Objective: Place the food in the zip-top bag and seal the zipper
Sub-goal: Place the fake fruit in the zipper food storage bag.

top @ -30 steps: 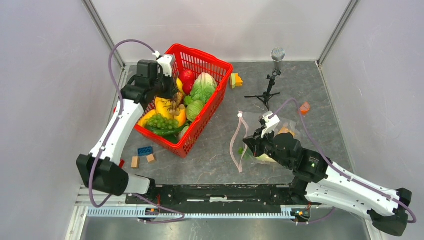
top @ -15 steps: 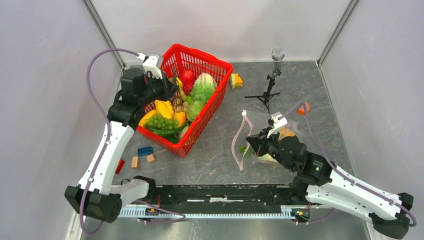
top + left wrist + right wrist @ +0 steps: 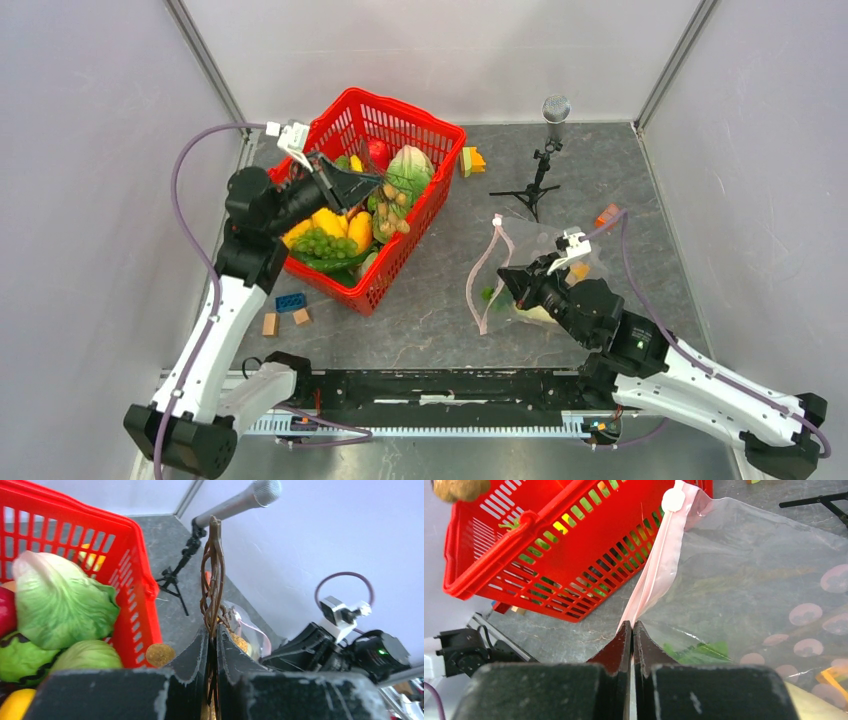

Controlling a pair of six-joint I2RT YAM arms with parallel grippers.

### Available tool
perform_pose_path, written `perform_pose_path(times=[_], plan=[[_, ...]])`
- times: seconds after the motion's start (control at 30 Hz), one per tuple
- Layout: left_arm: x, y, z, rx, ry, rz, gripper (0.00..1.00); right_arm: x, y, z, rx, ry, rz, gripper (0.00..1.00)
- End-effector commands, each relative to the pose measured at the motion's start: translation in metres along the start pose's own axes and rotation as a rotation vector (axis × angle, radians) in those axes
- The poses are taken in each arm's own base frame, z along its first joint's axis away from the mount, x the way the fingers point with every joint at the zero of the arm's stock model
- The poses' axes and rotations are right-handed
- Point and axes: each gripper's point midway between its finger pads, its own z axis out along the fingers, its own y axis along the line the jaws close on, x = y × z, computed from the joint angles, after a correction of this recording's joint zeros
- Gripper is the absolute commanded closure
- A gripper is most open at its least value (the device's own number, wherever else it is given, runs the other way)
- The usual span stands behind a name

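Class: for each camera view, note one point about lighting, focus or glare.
Top external: even, diffuse light, soft shadows. Left wrist: the left end effector, shut on a brown stalk, is blurred close up; the basket is sharper. Right wrist: the right end effector is soft; the zip-top bag shows pale round patches, possibly glare.

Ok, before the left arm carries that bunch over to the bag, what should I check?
1. Grip: left gripper shut on the brown stem of the bunch: ok.
2. The bunch hanging clear of the red basket rim: cannot tell.
3. The right gripper pinching the zipper: ok.
4. The zip-top bag mouth open wide enough: cannot tell.
5. The microphone stand off the direct path: ok.
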Motion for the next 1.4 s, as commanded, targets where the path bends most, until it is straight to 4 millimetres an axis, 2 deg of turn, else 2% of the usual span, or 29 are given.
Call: perform_pose_path(times=[0.0, 0.17, 0.43, 0.6, 0.73, 0.8, 1.0, 1.13, 1.23, 1.37], plan=[[-0.007, -0.046, -0.020, 0.181, -0.101, -0.069, 0.96, -0.016, 0.003, 0.001, 0.001, -0.082, 0.091, 0.97], [0.014, -0.058, -0.021, 0.232, -0.094, -0.123, 0.95, -0.019, 0.007, 0.001, -0.017, -0.104, 0.128, 0.97], [0.074, -0.094, 0.011, 0.253, -0.052, -0.104, 0.96, -0.025, 0.019, 0.000, -0.081, -0.128, 0.172, 0.97], [0.087, -0.084, 0.024, 0.216, -0.121, -0.138, 0.97, -0.028, 0.029, -0.003, -0.140, -0.133, 0.206, 0.98], [0.099, -0.086, 0.033, 0.208, -0.109, -0.116, 0.97, -0.029, 0.037, -0.005, -0.177, -0.127, 0.224, 0.98], [0.107, -0.083, 0.037, 0.188, -0.092, -0.105, 0.97, -0.036, 0.042, -0.007, -0.203, -0.149, 0.240, 0.98], [0.125, -0.081, 0.045, 0.155, -0.059, -0.073, 0.97, -0.039, 0.045, -0.009, -0.223, -0.156, 0.253, 0.98], [0.136, -0.065, 0.049, 0.032, -0.040, 0.004, 0.98, -0.042, 0.048, -0.011, -0.240, -0.163, 0.258, 0.97], [0.142, -0.058, 0.050, -0.027, -0.028, 0.041, 0.98, -0.043, 0.050, -0.012, -0.247, -0.164, 0.261, 0.97], [0.141, -0.060, 0.052, -0.076, -0.028, 0.092, 0.98, -0.040, 0.051, -0.011, -0.252, -0.147, 0.251, 0.97]])
